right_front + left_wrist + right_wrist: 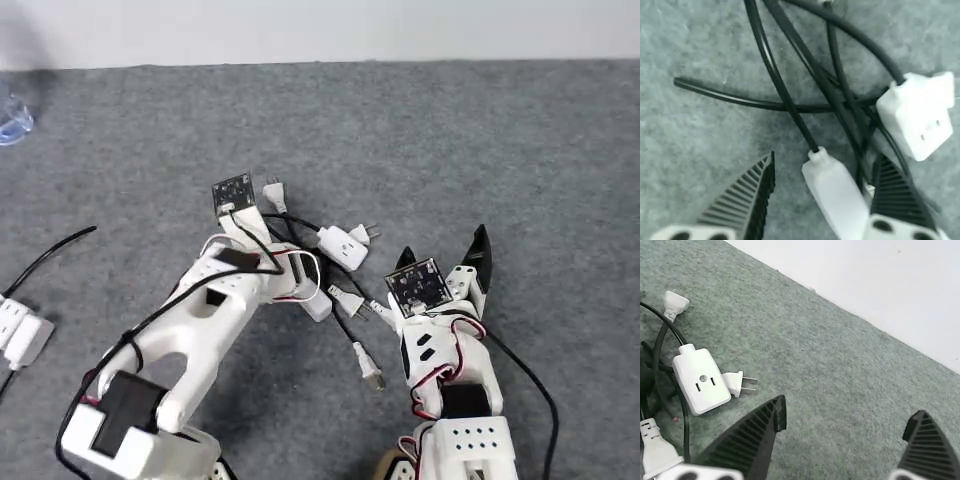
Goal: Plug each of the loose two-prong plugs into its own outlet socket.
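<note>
Two-prong plugs (350, 300), white moulded plastic on glossy black cords (774, 75), lie tangled mid-table on grey felted carpet (500, 140). Left gripper (825, 160), ribbed jaws parted, straddles one oblong socket body (835, 195). Boxy socket block (917, 117) lies beside it. Right gripper (849, 407) gapes wide over bare carpet.

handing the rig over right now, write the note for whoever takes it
Left gripper: open, straddling a white outlet socket on a black cord.
Right gripper: open, empty, above bare carpet.
Things: white outlet block lies face up, a two-prong plug beside it, prongs bare; a white outlet socket lies by another white plug.
Done: no plug looks seated.
Left: grip each plug, push it into its own socket.
</note>
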`<state>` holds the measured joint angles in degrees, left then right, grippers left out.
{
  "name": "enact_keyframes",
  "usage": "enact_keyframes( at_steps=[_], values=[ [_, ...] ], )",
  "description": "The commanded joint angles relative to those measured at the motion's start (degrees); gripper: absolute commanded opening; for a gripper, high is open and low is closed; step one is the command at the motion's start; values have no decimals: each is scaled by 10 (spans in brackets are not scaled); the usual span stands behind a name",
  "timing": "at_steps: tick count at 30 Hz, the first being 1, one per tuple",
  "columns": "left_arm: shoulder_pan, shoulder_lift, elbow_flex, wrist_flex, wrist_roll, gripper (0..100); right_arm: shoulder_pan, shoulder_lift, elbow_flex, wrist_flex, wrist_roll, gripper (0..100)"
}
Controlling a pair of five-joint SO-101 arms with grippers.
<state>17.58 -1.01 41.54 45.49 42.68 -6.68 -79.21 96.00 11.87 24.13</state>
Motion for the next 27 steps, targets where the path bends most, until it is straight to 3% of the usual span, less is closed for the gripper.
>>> enact_keyframes(
  at_steps=[1,11,19,27],
  values=[
    [14,22,-44,25,5,294,-10,2,8,1,-2,372],
    [105,24,-87,122,4,294,-10,2,8,1,-2,372],
    [62,98,-100,110,4,290,-10,2,8,1,-2,372],
    [54,99,-170,253,4,289,-10,2,8,0,-2,372]
  ],
)
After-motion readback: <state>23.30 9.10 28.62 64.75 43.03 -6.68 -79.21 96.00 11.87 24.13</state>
